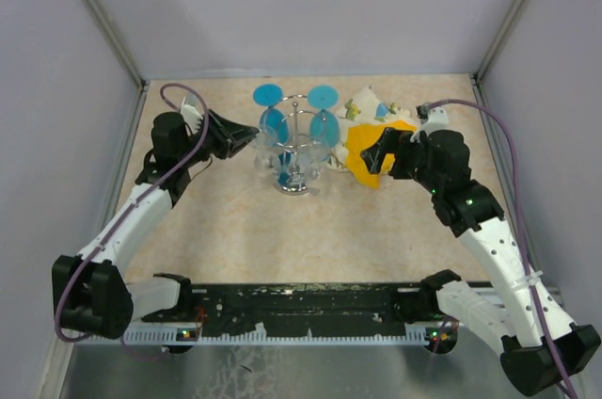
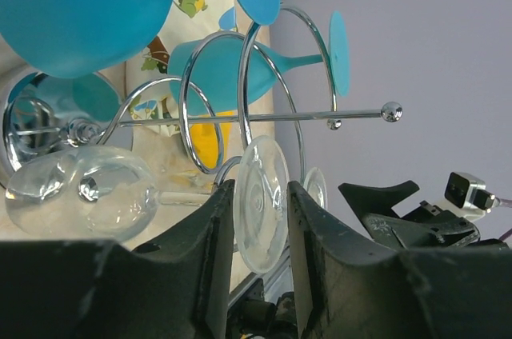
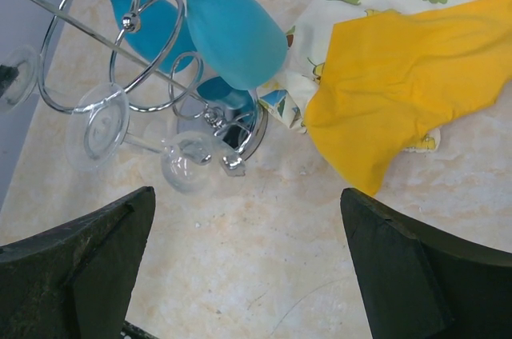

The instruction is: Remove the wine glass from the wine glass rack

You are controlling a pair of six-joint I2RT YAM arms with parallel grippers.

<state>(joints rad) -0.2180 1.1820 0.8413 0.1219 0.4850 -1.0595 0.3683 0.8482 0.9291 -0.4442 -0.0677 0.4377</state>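
Left claw [image 2: 260,191] is still part open around the clear wine glass's foot — the glass sits at the wire loops of the wine glass rack [image 1: 295,183]. Right claw [image 3: 248,275] gapes wide over the tabletop [image 3: 480,195]

We see a robotics lab cell: plain grey walls [image 1: 310,4] and metal corner posts [image 1: 102,13] enclose a beige table [image 1: 282,239], whose near edge holds a black rail [image 1: 301,297] carrying the left arm [image 1: 132,220] and right arm [image 1: 494,244].

Shiny chrome wire rack [image 1: 295,186]; clear, glossy wine glass [image 2: 260,203].
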